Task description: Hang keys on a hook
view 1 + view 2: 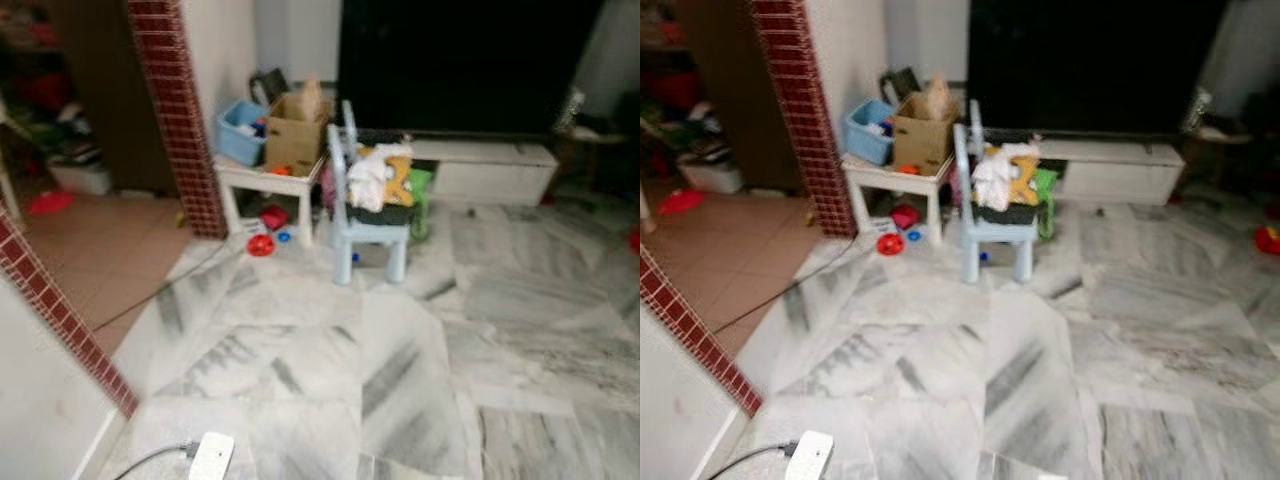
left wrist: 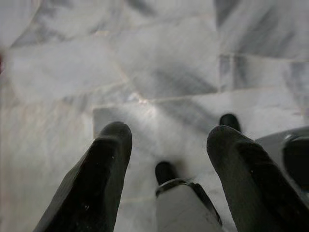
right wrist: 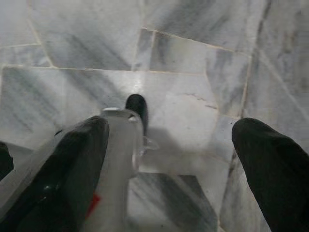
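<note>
You are looking across a grey-veined marble floor (image 1: 400,380) in a lived-in room, slightly blurred, which suggests the robot is walking. A large dark screen (image 1: 465,60) fills the far wall above a low white cabinet (image 1: 490,170). A red-tiled pillar (image 1: 180,110) marks the edge of a side room with terracotta tiles.

Beside the pillar a small white table (image 1: 265,180) carries a blue bin (image 1: 238,130) and a cardboard box (image 1: 293,135), probably parked there as storage. Next to it, a pale blue child's chair (image 1: 365,225) is piled with clothes. Red toys (image 1: 262,243) lie under the table, and a white power strip (image 1: 210,455) sits near your feet.

Both arms hang down idle, pointing at the floor. The left gripper (image 2: 169,145) has its fingers spread and empty; the right gripper (image 3: 169,140) is likewise spread, holding nothing.

No keys or hook can be made out, so finding them likely comes first.
</note>
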